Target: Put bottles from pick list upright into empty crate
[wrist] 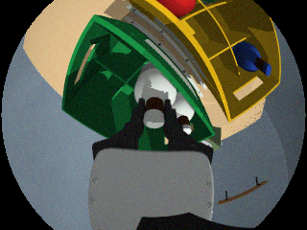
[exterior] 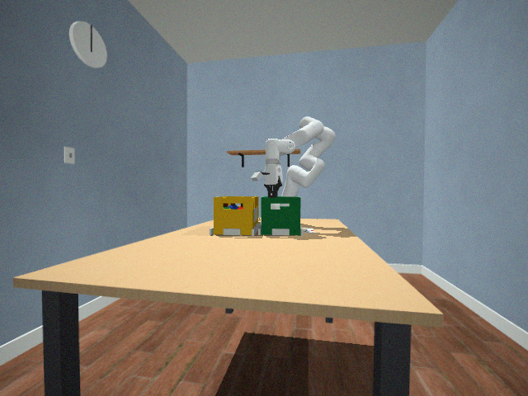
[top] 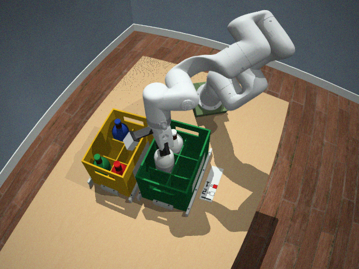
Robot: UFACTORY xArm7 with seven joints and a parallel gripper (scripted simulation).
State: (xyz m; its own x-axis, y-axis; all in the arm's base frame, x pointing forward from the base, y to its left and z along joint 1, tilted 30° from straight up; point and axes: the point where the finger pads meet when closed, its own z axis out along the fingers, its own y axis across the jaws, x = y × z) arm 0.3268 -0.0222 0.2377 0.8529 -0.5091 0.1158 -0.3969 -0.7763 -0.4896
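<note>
My gripper (top: 164,151) is shut on the neck of a white bottle (top: 164,162) and holds it upright in a left compartment of the green crate (top: 175,165). In the wrist view my fingers clasp the bottle's brown neck. A second white bottle (top: 176,139) stands in the far left compartment of the green crate. The yellow crate (top: 115,150) to the left holds a blue bottle (top: 119,129), a green bottle (top: 100,161) and a red bottle (top: 117,167). The pick list (top: 212,184) lies on the table right of the green crate.
The two crates stand side by side, close together, on grey bases. The arm's base plate (top: 209,107) is behind the green crate. A wall shelf (exterior: 256,152) hangs behind the arm.
</note>
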